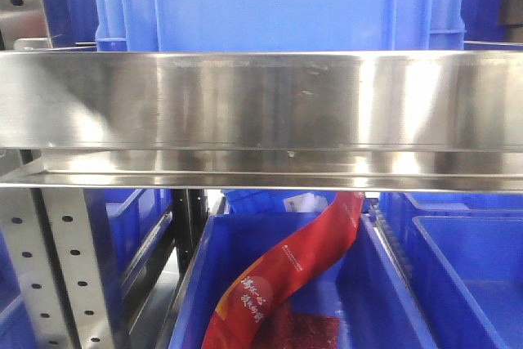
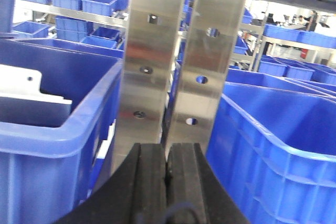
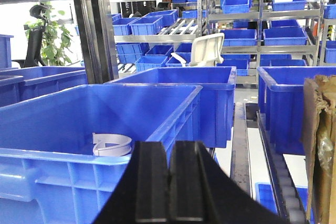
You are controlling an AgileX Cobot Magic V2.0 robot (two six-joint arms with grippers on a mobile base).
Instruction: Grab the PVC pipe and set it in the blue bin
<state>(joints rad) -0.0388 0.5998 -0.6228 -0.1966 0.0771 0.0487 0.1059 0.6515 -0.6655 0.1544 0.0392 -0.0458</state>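
A broad stainless steel shelf rail (image 1: 261, 112) runs across the middle of the front view and blocks most of what lies behind it, with a blue crate (image 1: 278, 2) standing on the shelf above and a perforated steel upright (image 1: 61, 271) at lower left. Below the rail a blue bin (image 1: 245, 259) holds a long red printed package (image 1: 286, 271) leaning from its far right corner down toward the near edge, over a red mesh bag (image 1: 306, 328). In the left wrist view two perforated steel posts (image 2: 181, 51) stand directly ahead of the left gripper (image 2: 167, 169), whose jaws are clenched pad against pad with nothing between them; a blue bin on its left (image 2: 58, 129) contains white flat parts (image 2: 26, 90), and another blue bin (image 2: 278, 145) stands on its right. The right gripper (image 3: 169, 179) likewise has its jaws pressed together and empty, just in front of a large blue bin (image 3: 100, 124) where a curved grey-white PVC pipe (image 3: 112, 144) fitting lies near the front wall. A torn cardboard box (image 3: 320, 145) stands at the right edge, and rows of blue bins on racks (image 3: 262, 24) fill the background
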